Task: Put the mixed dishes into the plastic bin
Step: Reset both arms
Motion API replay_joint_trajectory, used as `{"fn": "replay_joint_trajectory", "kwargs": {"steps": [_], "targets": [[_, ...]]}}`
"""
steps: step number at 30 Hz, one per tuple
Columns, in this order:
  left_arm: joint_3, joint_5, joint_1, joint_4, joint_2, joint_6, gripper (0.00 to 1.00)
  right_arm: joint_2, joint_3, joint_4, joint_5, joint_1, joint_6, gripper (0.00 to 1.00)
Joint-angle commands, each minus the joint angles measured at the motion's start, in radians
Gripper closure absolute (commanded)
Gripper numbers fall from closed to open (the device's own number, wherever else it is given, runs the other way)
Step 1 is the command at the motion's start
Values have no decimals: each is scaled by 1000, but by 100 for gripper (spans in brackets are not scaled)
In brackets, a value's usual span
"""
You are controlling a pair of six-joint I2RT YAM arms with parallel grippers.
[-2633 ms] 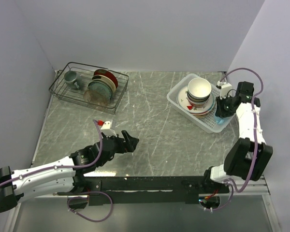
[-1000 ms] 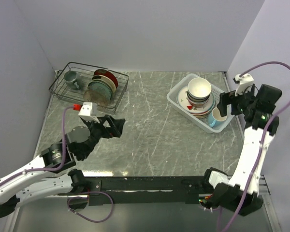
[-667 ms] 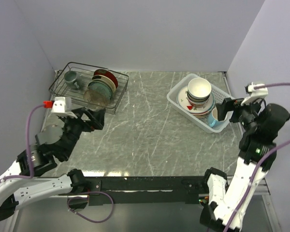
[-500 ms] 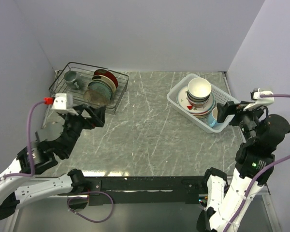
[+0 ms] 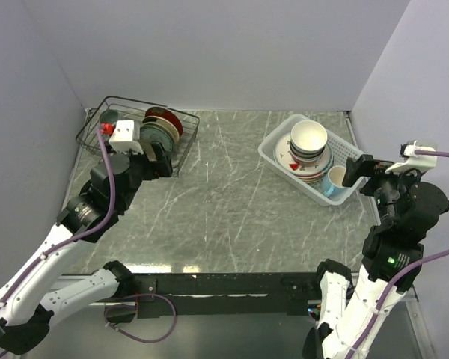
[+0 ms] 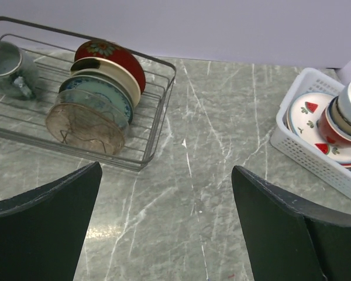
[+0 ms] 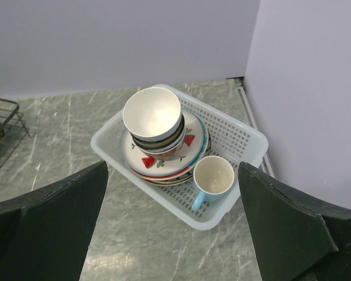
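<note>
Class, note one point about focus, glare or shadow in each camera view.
Top external: even light, pale glare on the table's near edge. Left wrist: left gripper's fingers dark and soft-edged, wire rack sharp. Right wrist: plastic bin crisp, faint shadow.

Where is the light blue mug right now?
In the top view, the light blue mug stands upright in the white bin on the right, in its near corner beside the stacked dishes.

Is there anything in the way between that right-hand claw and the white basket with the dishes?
Nothing visible stands between them. The right claw hangs open in the air near the plastic bin, with only open space in between. The stacked plates and bowls and the light blue mug already sit inside the bin.
</note>
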Motion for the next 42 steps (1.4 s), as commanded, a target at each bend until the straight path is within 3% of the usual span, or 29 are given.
{"fn": "replay_joint_trajectory", "kwargs": {"steps": [1,42], "targets": [[2,82,21,65,-20,-7,1,-17,-21,57,52,-6,33,0],[-151,134,30,65,-166,-60,1,-39,-59,59,116,-4,39,0]]}}
